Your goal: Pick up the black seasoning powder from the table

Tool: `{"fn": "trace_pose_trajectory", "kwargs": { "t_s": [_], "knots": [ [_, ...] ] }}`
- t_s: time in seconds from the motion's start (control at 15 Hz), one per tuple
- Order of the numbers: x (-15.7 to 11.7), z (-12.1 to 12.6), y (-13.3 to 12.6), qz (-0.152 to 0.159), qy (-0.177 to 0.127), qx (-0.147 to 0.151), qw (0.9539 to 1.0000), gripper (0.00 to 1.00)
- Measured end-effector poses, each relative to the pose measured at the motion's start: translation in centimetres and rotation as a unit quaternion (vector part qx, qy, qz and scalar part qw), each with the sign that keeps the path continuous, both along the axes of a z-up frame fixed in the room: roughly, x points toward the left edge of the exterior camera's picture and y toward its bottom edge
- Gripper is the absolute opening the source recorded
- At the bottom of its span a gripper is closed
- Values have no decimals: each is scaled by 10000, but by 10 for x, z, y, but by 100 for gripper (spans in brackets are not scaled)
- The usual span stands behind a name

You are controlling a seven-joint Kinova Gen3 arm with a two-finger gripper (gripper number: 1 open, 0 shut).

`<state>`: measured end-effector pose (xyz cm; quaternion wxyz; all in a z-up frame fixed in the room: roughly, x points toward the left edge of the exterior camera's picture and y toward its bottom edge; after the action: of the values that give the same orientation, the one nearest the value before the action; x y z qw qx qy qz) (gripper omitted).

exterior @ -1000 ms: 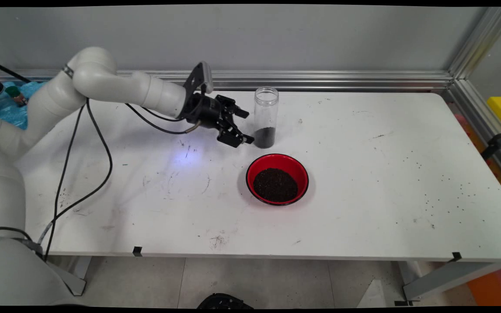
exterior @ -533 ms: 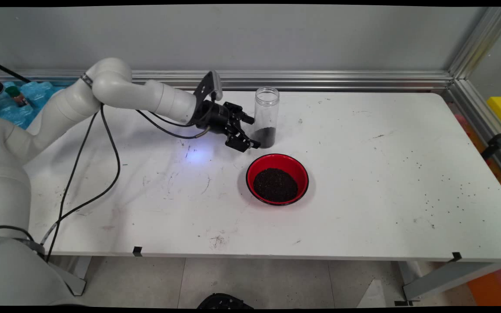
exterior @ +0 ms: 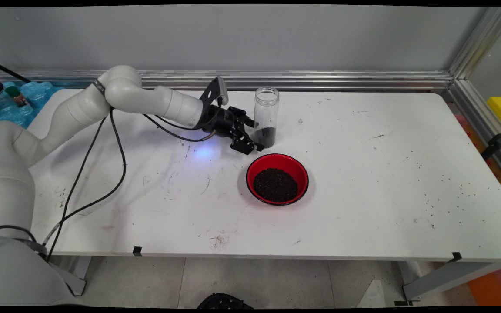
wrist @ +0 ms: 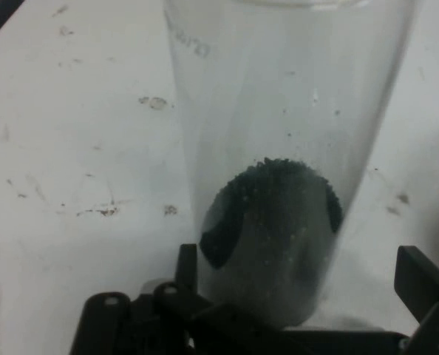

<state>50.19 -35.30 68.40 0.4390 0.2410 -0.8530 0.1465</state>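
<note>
Main view, looking down across white table (exterior: 363, 182): black gripper (exterior: 254, 135) reaching in from upper left of frame, low and tilted steeply down, tips at base of clear jar (exterior: 266, 116). Jar just above centre of frame, upright, long axis vertical, mouth uncovered, dark granules (exterior: 266, 135) filling only its bottom part. Jar immediately right of gripper, between its two spread fingers, one on far side and one on near side. Jaws parted, not closed on glass; actual contact impossible to judge from this angle. Red bowl (exterior: 277, 178) just below jar in frame, apart from it, holding a mound of similar dark granules. Small dark specks scattered over right part of table. No readable lettering anywhere.

Hand view, looking along gripper (wrist: 308, 296): jar (wrist: 286, 111) filling centre and top of frame, dark granules (wrist: 271, 222) heaped at its bottom. Fingers (wrist: 423, 285) rising from bottom edge at either side of jar, spread wide. Faint embossed marks near upper left of glass, illegible.
</note>
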Motion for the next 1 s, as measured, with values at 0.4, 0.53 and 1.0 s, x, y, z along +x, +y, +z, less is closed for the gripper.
{"fn": "trace_pose_trajectory", "kwargs": {
  "t_s": [0.4, 0.53, 1.0],
  "knots": [
    [-5, -9, -9, 32, 35, -8, 10000, 100],
    [-7, -11, -12, 44, 56, -16, 10000, 100],
    [-10, -16, -20, 74, 100, -33, 9999, 100]
  ]
}}
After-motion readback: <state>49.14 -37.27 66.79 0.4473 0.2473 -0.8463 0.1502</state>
